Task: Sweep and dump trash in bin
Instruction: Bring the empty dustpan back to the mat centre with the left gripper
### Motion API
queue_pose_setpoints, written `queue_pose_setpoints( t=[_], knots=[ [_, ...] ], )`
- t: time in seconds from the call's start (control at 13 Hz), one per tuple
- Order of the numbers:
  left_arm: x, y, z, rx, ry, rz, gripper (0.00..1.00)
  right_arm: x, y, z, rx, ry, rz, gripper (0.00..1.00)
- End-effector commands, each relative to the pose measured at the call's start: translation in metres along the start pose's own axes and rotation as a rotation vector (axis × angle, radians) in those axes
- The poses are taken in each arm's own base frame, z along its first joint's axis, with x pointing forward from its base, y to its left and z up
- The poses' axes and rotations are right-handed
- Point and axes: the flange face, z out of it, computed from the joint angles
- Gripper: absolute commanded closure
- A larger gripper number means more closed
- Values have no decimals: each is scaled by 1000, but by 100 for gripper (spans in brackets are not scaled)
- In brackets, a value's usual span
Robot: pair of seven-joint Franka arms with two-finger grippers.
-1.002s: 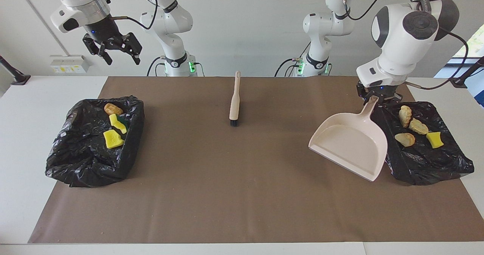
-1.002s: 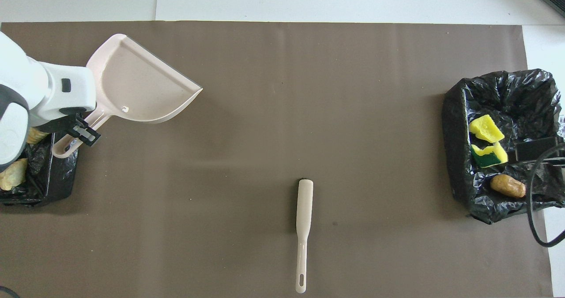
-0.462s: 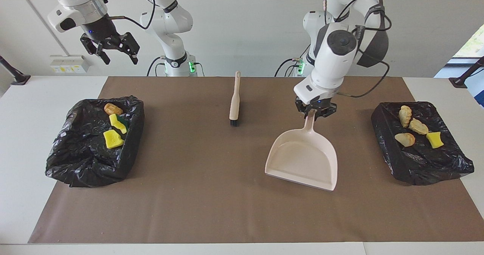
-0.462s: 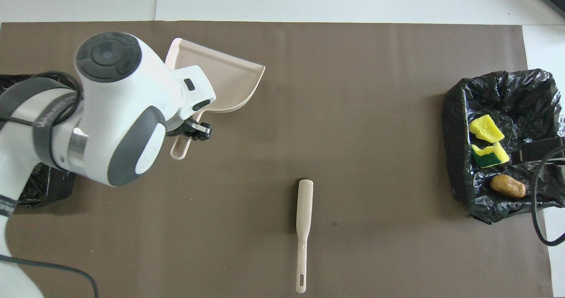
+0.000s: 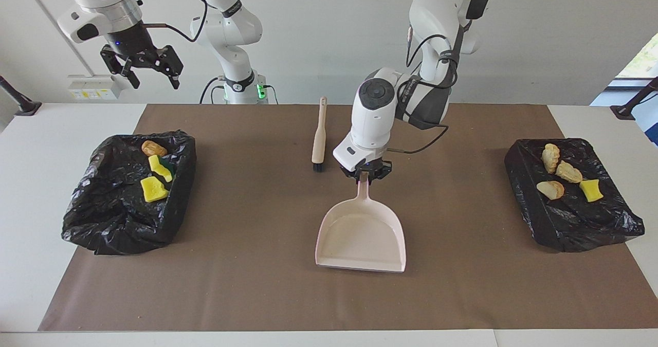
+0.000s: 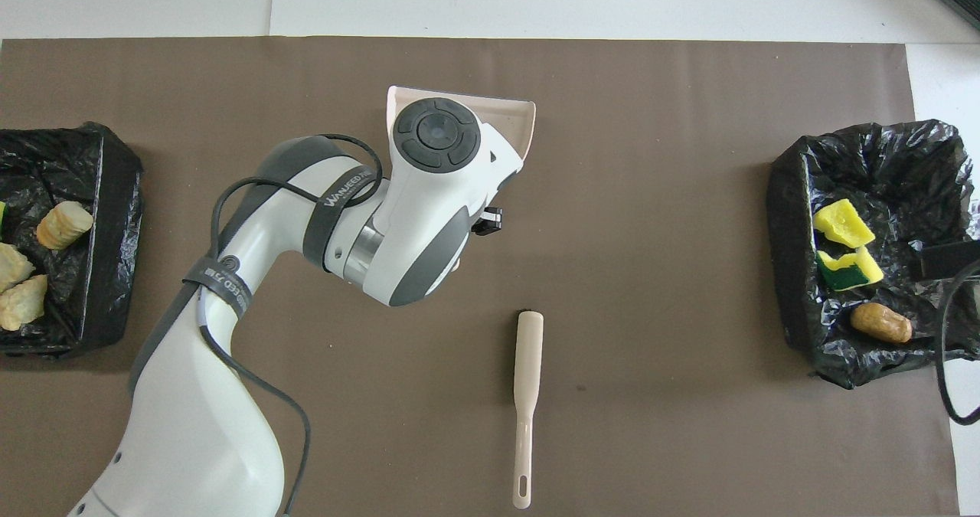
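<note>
Yellow-green, tan trash [image 5: 567, 175] scraps (black-lined bins [image 5: 591, 229])

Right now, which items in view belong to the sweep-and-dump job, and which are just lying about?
Job:
- dustpan, empty, handle held by left gripper
- brush, lying nearer the robots than the pan
- two black-lined bins
- scraps already in both bins

Lying about:
- brown mat
- right gripper, waiting, jaws open

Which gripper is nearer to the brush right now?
Left. The left gripper, shut on the dustpan handle, is just beside the brush head. The right gripper, open, is raised over the right arm's end of the table.
</note>
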Motion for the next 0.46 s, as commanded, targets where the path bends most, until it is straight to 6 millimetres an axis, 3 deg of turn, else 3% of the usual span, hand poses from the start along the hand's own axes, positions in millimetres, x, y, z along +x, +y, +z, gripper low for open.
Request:
queue_pose_setpoints(
  t=[0.0, 0.39],
  knots=[
    [15, 51, 31, -2, 21, -63, 100, 3, 2, 2, -18, 15, -41, 0],
    [4, 82, 36, -90, 48, -72, 100, 13, -7, 2, -19, 42, 14, 0]
  ],
)
